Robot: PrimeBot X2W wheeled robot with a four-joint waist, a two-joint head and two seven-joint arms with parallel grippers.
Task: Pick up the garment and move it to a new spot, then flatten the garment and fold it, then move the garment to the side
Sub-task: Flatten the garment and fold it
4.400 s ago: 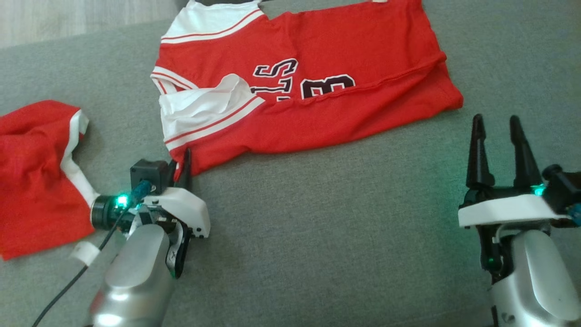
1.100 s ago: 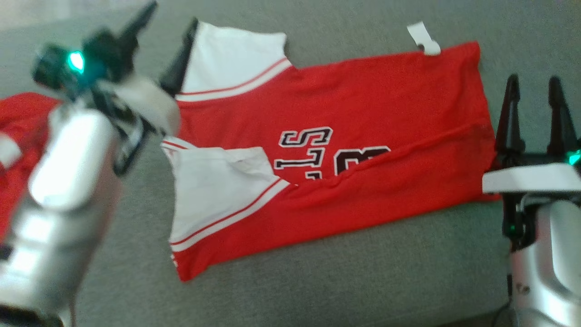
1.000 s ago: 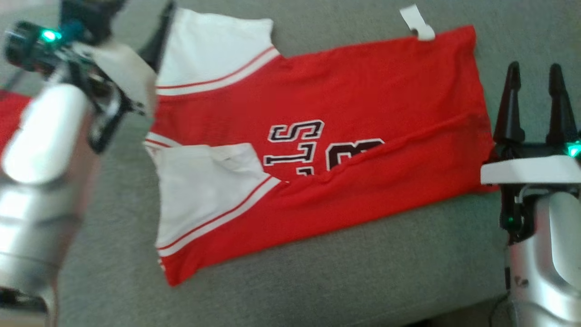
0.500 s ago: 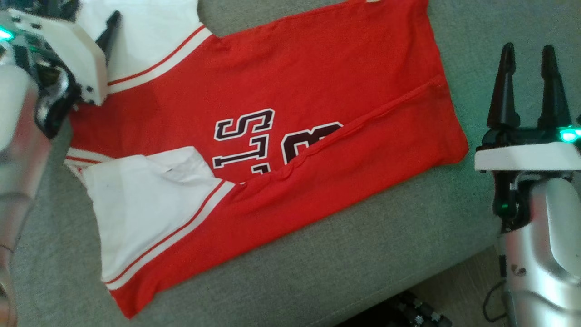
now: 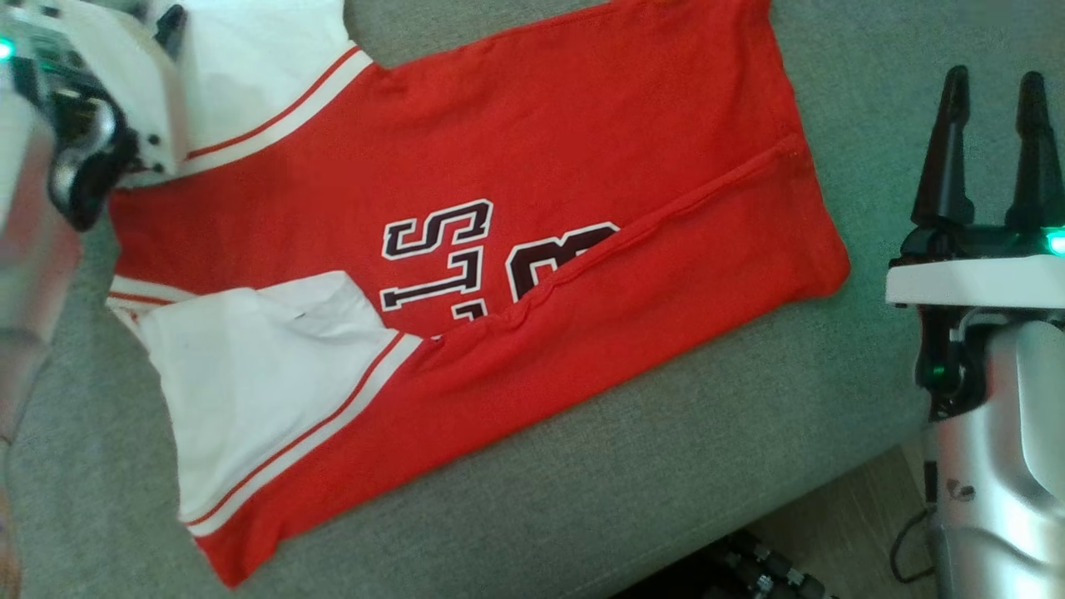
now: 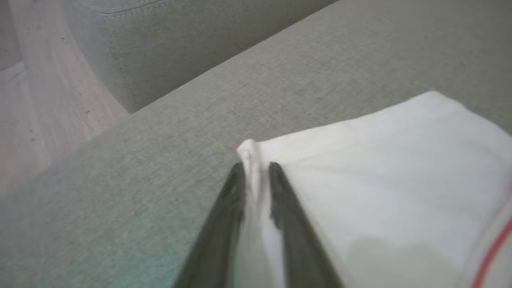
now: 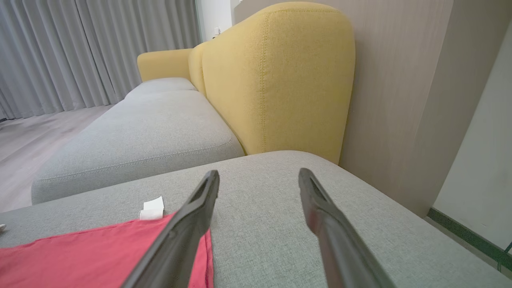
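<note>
Red jersey flat on the cushion, left gripper pinching its far sleeve

Nearest the robot, a strip of wooden floor (image 5: 882, 507) shows past the front edge of the grey cushion (image 5: 666, 466). The right gripper (image 5: 994, 79) hangs over bare cushion just beside the jersey's right edge, its two dark fingers spread wide with nothing between them.

The red jersey (image 5: 582, 150) lies spread across the cushion, its front part folded up over the body so that the fold covers the lower part of the black lettering (image 5: 441, 258). The near sleeve (image 5: 250, 374), white with red stripes, lies flat on the cushion at the left.

Farther off, the far sleeve (image 5: 250, 50) lies at the upper left. The left gripper (image 6: 254, 168) is at that sleeve's outer corner, its fingers drawn close together with a raised ridge of white cloth caught between them.

Beyond the jersey's far right corner a small white tag (image 7: 152, 208) lies on the cushion. Behind it stand a yellow sofa back (image 7: 280, 80) and grey curtains (image 7: 80, 52)
</note>
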